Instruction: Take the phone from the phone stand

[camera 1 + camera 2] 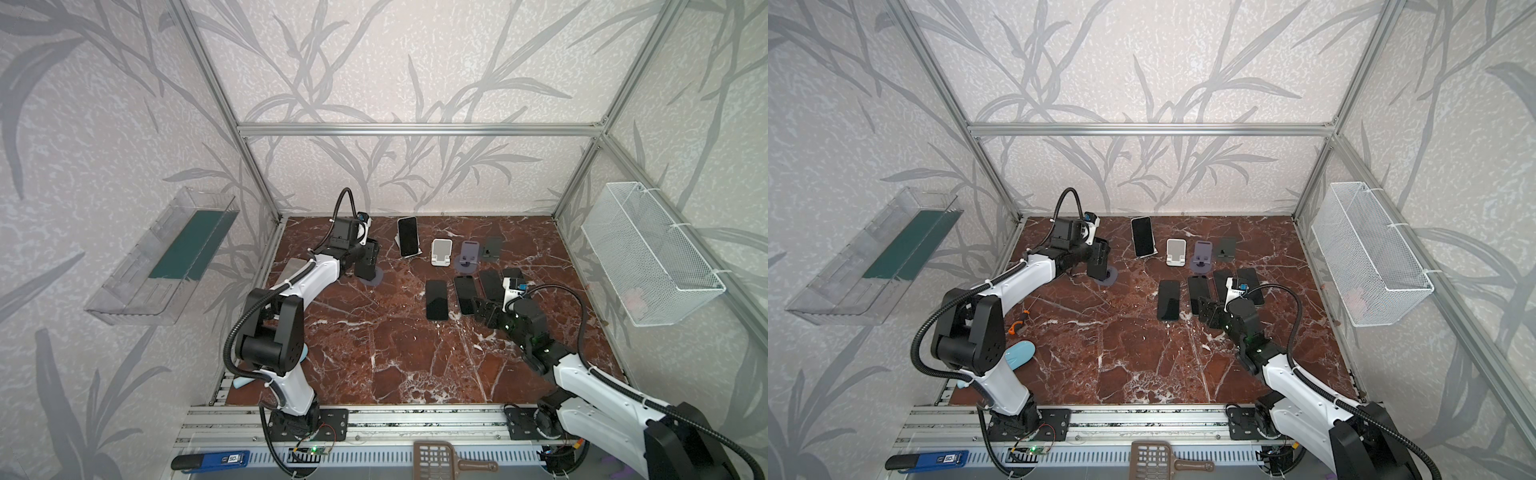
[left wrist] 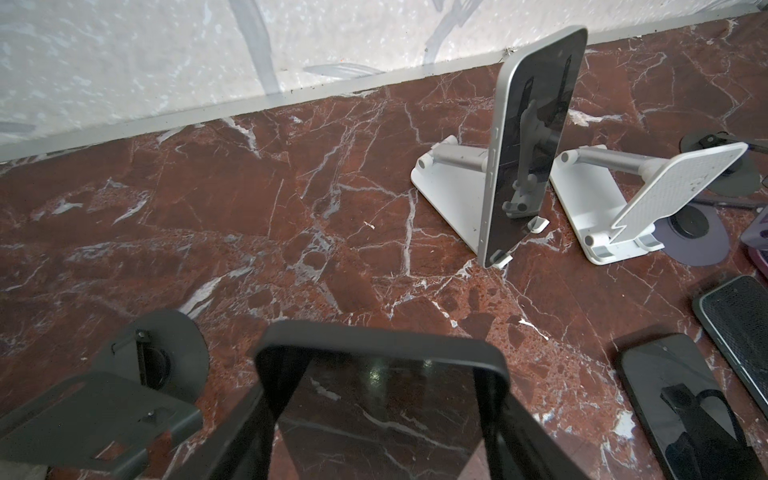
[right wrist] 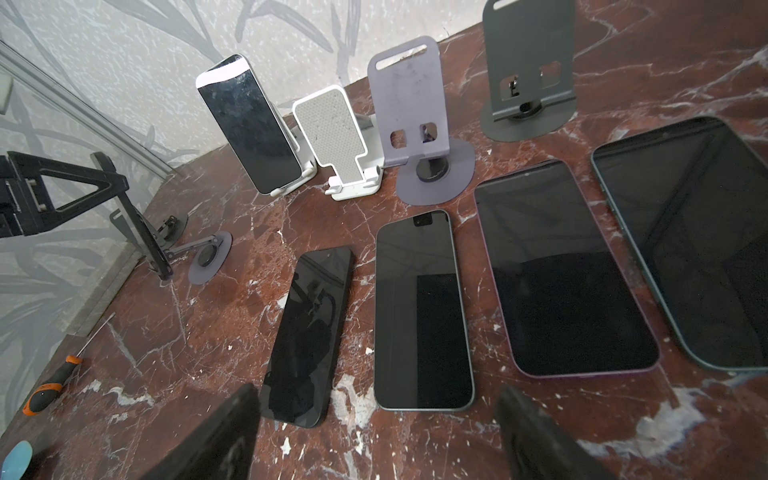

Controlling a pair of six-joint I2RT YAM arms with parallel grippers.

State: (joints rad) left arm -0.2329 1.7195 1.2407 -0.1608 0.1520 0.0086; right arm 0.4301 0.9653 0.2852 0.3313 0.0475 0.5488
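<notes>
Twin white-shelled arms, black at every joint

Left arm (image 1: 309,270) and right arm (image 1: 598,386): glossy white shells, matte black joint housings; behind the black left claw (image 1: 366,270) and black right claw (image 1: 480,307), white camera blocks (image 1: 512,289) with blue tabs; ribbed black cables (image 1: 577,299) loop rearward; small green lights (image 1: 515,316) behind the right claw.

Here we have the tabletop (image 1: 374,353): polished red-brown marble, glossy, with white veins. In the left wrist view we see the phone (image 2: 386,399), mirror-smooth glass in a matt black case, and the phone stand (image 2: 99,419), matt dark grey. Far right in a top view, a white wire-mesh basket (image 1: 648,253).
</notes>
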